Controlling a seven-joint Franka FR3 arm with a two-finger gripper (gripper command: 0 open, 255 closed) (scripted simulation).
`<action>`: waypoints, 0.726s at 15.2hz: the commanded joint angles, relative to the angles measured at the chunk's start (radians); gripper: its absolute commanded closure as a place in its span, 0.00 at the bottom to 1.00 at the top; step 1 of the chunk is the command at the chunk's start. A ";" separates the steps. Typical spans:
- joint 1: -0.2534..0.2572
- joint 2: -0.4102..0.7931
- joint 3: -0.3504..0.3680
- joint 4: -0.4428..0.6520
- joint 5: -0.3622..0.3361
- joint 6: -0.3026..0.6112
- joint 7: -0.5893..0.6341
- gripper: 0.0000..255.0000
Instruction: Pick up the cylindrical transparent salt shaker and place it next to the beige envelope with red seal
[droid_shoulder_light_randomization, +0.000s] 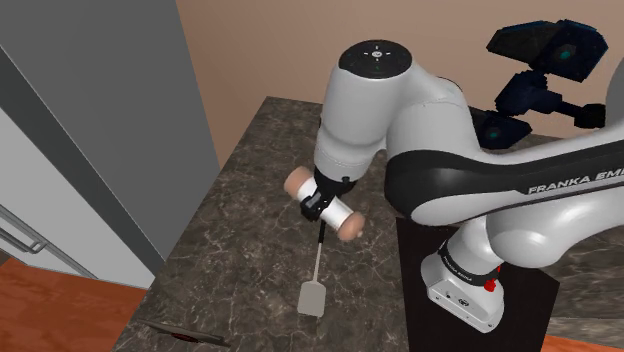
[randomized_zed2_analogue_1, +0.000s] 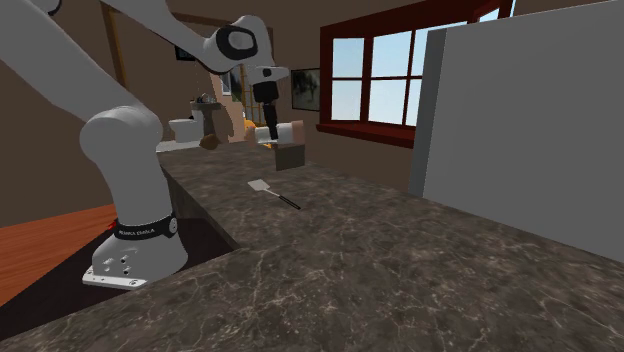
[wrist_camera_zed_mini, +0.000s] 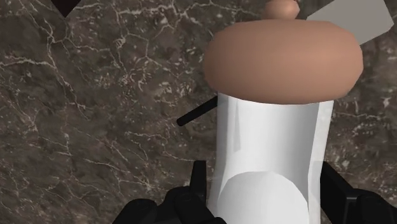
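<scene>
White shaker (wrist_camera_zed_mini: 273, 146) in hand (droid_shoulder_light_randomization: 318, 204) over counter (droid_shoulder_light_randomization: 240, 255)

Gripper (droid_shoulder_light_randomization: 322, 205) (pointing down) clasps salt shaker (droid_shoulder_light_randomization: 342, 217).

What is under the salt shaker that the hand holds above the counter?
A spatula lies on the dark marbled counter below it. The wrist view shows its black handle and pale blade; the salt shaker covers the part between them.

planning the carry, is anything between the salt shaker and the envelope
Nothing upright. The gripper holds the salt shaker above the counter. Only a flat spatula lies beneath it, beside the line to the flat thing at the counter's edge, apparently the envelope.
</scene>
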 joint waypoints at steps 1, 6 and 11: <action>0.005 0.037 0.050 0.041 0.007 -0.006 0.057 1.00; -0.005 0.148 0.179 0.161 -0.006 -0.021 0.200 1.00; -0.043 0.293 0.324 0.306 -0.069 -0.044 0.362 1.00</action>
